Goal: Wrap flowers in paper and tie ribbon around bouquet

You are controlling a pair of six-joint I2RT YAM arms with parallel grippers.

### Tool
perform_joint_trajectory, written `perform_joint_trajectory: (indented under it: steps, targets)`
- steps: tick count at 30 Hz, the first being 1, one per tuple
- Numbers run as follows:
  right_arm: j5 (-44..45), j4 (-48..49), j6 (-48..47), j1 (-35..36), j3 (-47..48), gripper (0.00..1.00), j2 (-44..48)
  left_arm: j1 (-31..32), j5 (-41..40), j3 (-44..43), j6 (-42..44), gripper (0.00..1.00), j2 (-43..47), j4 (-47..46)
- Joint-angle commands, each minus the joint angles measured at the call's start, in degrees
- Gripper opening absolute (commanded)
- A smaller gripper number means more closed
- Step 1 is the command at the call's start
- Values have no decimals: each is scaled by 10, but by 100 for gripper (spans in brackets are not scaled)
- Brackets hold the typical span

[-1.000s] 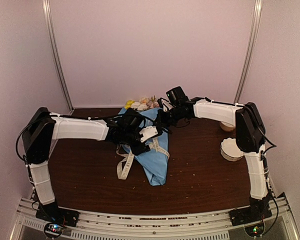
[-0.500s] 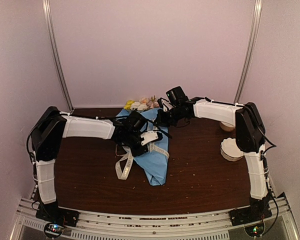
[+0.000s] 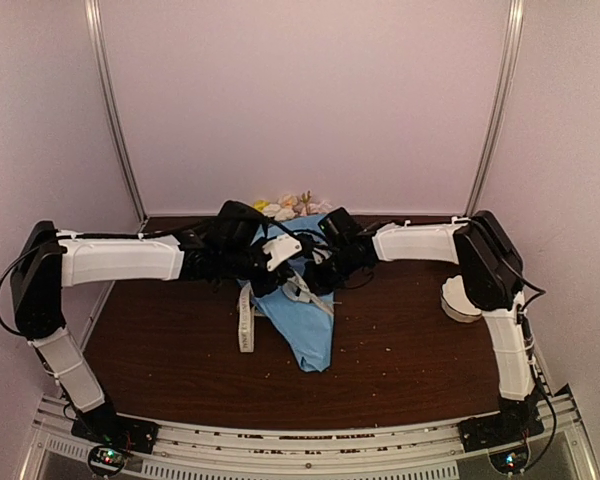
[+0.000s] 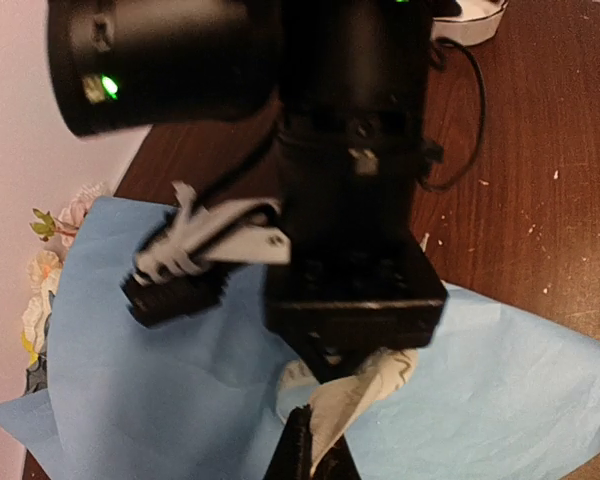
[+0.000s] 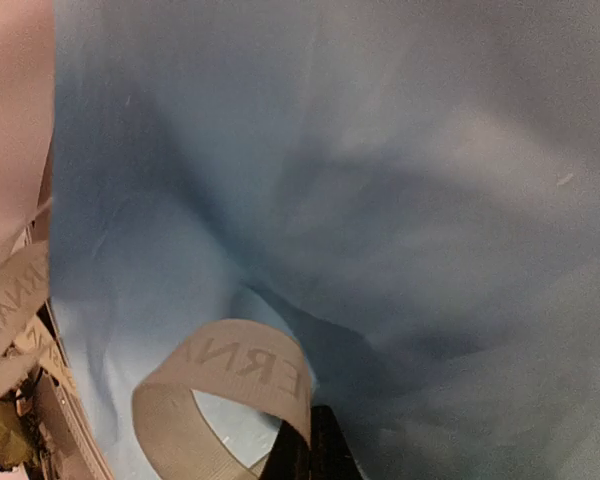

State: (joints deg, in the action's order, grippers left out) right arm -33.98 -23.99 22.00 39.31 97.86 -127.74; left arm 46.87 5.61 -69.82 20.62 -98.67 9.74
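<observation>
Bouquet (image 3: 310, 335) lies on the dark wood worktop (image 3: 400, 365), roughly centre. Wide end faces the back wall, narrow tip points toward the arm bases. Flowers (image 3: 290, 207) (yellow, pink, white) poke out of the far end, close to the wall. Paper (image 3: 320, 350) shows its light blue face up, creased.

Both arms reach in over the upper half of the cone and meet there, wrists close together.

L gripper (image 4: 308, 455): clenched on the ribbon (image 3: 245, 320). In the L wrist view the cream strip runs straight down into its tips, with the R arm's black wrist block just above it.

R gripper (image 5: 310, 450): jaws closed, sitting right against the paper. In the R wrist view a lettered ribbon loop curls down to its tips. Can't tell if the strip is actually pinched there or only touching.

Ribbon elsewhere: one length hangs off the L side of the cone and lies flat on the wood. Another bit crosses the paper diagonally, below the grippers.

White bowls (image 3: 462, 300) stacked at the R edge of the worktop, well apart from the bouquet, beside the R arm's upright link.
</observation>
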Motion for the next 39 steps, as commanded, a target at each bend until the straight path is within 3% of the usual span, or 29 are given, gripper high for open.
perform_joint_trajectory:
  steps: [1,10,17,24,27,32,39]
  targets:
    - [-77,-25,-75,18,-40,0,23,-3,18,11,-14,0,12,-66]
    - [-89,-61,-125,8,-98,32,88,-3,-2,1,-23,0,-9,-69]
    - [-40,-89,-98,-31,-46,48,73,-10,-2,-7,-43,0,-31,-73]
    - [34,-127,-93,-54,17,49,76,-16,-6,-11,-61,0,-43,-85]
    - [62,-95,-80,-53,-43,46,122,-20,-5,-18,-72,0,-57,-89]
    - [63,38,-24,-38,-221,39,240,-24,-3,-37,-88,0,-86,-89]
    - [94,185,66,51,-372,28,326,-31,-7,-36,-102,0,-89,-95]
